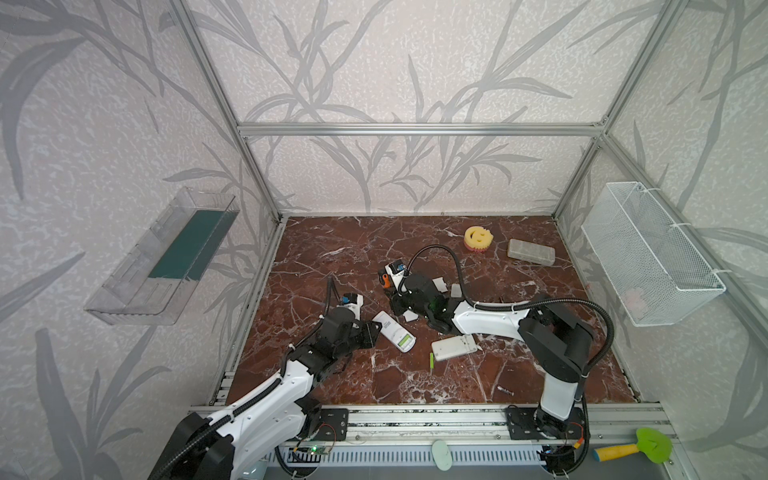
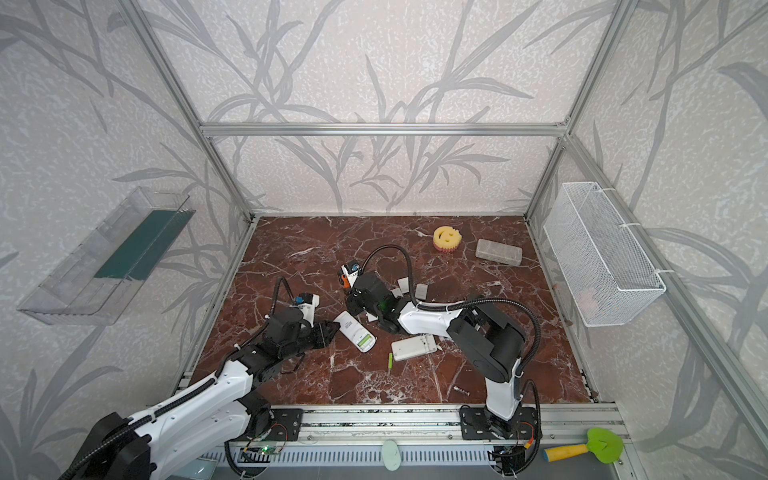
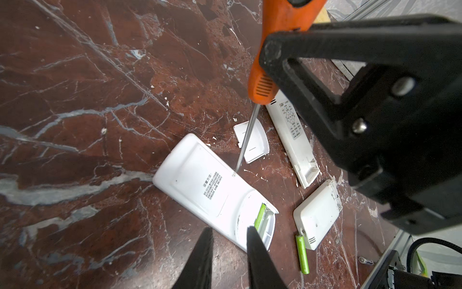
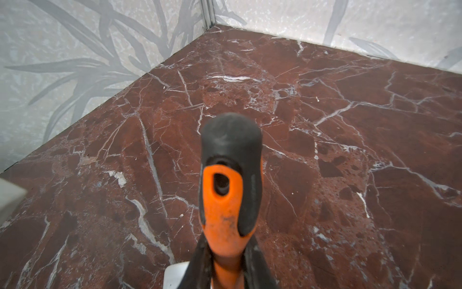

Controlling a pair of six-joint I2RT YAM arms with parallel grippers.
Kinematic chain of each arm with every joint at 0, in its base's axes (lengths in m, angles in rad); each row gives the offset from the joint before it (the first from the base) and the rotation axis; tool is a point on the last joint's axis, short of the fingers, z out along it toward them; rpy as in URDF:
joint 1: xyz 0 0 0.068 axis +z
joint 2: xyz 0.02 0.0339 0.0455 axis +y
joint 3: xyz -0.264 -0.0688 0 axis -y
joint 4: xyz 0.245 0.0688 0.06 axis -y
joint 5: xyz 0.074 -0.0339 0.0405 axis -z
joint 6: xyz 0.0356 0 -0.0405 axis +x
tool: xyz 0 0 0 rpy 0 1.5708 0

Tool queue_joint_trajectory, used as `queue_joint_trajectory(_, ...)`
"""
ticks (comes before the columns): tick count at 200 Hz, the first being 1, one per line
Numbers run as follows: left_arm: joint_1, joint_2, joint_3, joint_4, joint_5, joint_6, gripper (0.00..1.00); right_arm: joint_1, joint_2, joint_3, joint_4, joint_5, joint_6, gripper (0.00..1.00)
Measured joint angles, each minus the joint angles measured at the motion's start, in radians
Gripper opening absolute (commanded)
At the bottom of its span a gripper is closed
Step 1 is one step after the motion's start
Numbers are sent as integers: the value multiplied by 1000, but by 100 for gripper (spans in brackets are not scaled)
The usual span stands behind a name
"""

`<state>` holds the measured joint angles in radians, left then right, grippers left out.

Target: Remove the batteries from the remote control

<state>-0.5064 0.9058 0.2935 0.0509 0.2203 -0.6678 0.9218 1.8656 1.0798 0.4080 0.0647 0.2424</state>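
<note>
Oblong bench of red-brown marble [image 1: 332, 249] with white veining; flat pale wall panels [image 1: 415, 62] printed with grey leaves. White plastic remote control [image 3: 200, 185], lettered black, with a lime-green cylindrical battery [image 3: 260, 215] inside it; second lime-green battery [image 3: 302, 254] loose; dark silvery-grey battery [image 1: 505, 390] by the front edge; plastic-handled screwdriver [image 4: 230, 200], orange, capped black.

Soft, even light, weak shadows on worktop [image 1: 332, 249]; top views bowed at edges; screwdriver handle [image 4: 228, 200] blurred near lens.

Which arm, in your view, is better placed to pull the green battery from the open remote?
Probably left: the left hand, open, hovers beside the battery; the right hand grips the screwdriver.
</note>
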Motion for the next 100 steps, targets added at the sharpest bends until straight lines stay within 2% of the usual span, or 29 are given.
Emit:
queue_joint_trajectory(33, 43, 92, 68, -42, 2, 22, 34, 0, -31, 0, -43, 10, -15, 0)
queue_joint_trajectory(84, 93, 418, 331, -41, 61, 93, 27, -5, -287, -125, -96, 97, 48, 0)
queue_joint_trajectory(100, 96, 532, 398, -42, 99, 113, 28, -2, -346, -171, -101, 125, 84, 0)
